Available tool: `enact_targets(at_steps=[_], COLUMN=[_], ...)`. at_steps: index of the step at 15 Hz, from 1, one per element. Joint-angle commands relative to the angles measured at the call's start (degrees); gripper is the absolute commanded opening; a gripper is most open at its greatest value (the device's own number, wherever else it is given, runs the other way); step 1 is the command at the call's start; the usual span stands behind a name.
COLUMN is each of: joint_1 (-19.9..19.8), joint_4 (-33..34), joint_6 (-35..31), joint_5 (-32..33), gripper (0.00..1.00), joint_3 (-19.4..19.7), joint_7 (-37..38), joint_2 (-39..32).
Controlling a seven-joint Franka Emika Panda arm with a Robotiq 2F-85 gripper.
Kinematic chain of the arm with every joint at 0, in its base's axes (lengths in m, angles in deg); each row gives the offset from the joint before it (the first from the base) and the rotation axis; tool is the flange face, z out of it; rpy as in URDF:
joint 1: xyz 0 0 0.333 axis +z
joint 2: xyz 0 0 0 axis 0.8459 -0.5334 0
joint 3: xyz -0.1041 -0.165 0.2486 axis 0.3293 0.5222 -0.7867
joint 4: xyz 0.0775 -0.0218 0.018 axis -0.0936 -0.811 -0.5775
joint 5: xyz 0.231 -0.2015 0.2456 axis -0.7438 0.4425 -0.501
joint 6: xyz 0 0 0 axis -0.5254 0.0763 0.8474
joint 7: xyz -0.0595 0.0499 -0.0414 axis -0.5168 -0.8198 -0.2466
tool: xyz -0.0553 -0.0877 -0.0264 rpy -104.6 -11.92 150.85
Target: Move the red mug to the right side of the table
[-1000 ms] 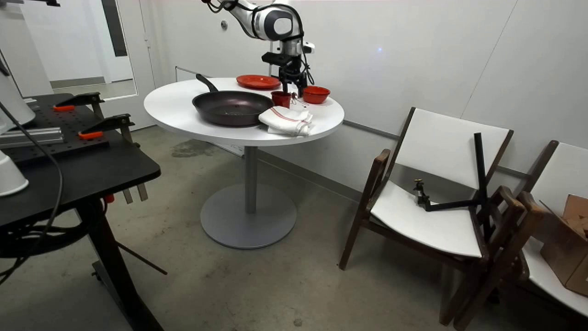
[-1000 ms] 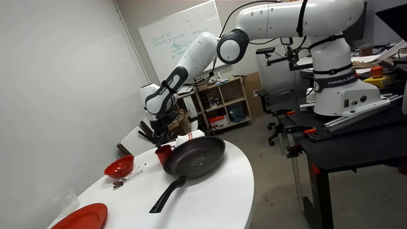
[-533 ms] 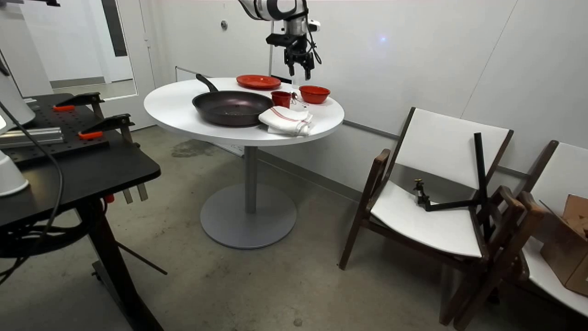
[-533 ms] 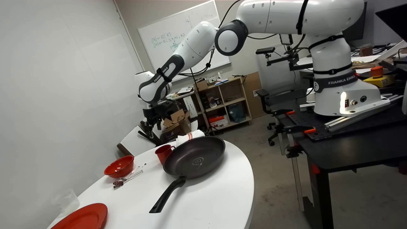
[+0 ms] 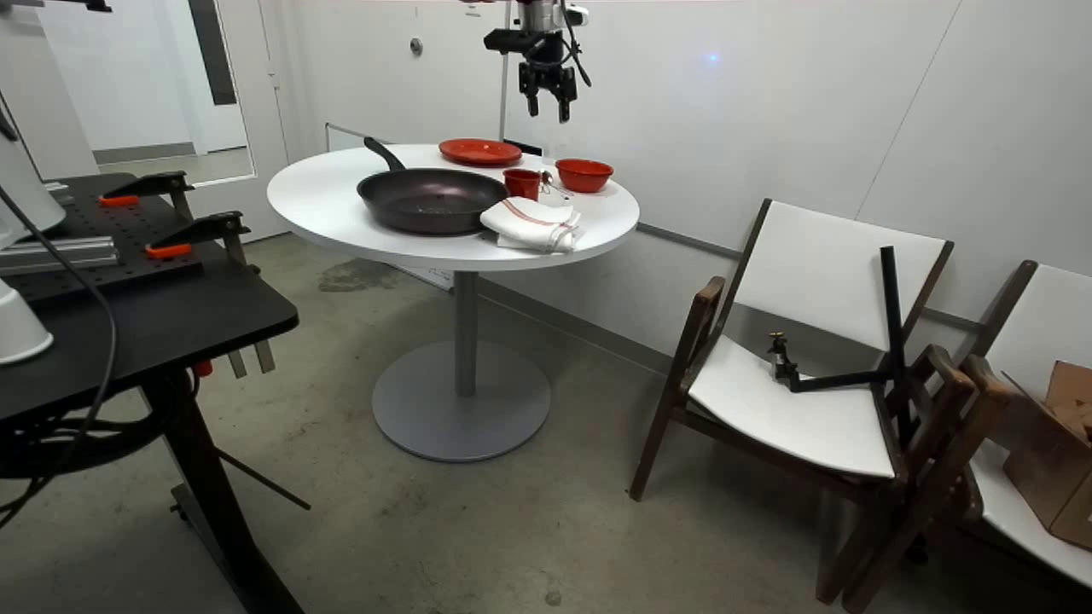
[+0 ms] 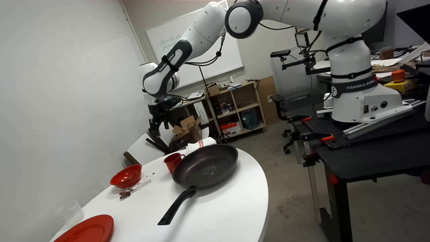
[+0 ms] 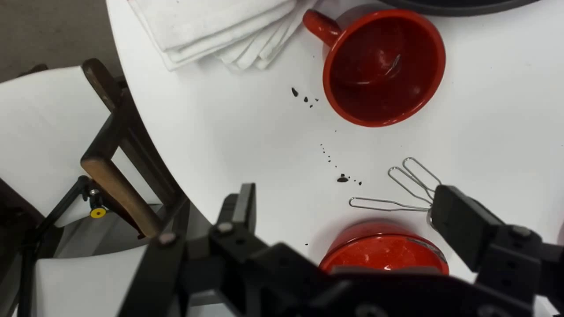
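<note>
The red mug [image 5: 522, 185] stands upright on the white round table [image 5: 328, 192], close to the black pan and the folded towel. It also shows in an exterior view [image 6: 172, 162] and near the top of the wrist view [image 7: 383, 70], its handle toward the towel. My gripper [image 5: 548, 113] hangs well above the table with its fingers pointing down, apart from the mug. In the wrist view the gripper [image 7: 345, 193] is wide open with nothing between its fingers; the red bowl and wire whisk lie below it.
The black pan [image 6: 205, 168] stands beside the mug, its handle [image 6: 178, 203] pointing away. The towel [image 5: 536, 223] lies near the table edge. The red bowl [image 6: 126, 176], whisk [image 7: 387, 204] and red plate [image 5: 480, 152] are near the wall side. A chair [image 5: 802, 401] stands apart.
My gripper was down at the mug a second ago; it has since risen high above the table and come away. The mug, pan, bowl and towel have not visibly moved.
</note>
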Motion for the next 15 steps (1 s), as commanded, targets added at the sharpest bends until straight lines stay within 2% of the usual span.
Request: enact_targets(at_steps=[1,9,15], joint_1=[1.62,5.1,7.1], joint_4=[-13.41,-33.34,-50.15], joint_6=[-0.41,-3.41,-8.95], joint_5=[3.39,10.98,17.79], gripper=[1.0,1.0,1.0], joint_3=[0.86,2.91,3.78], joint_7=[1.42,5.96,11.26], joint_2=[10.02,24.37,35.05])
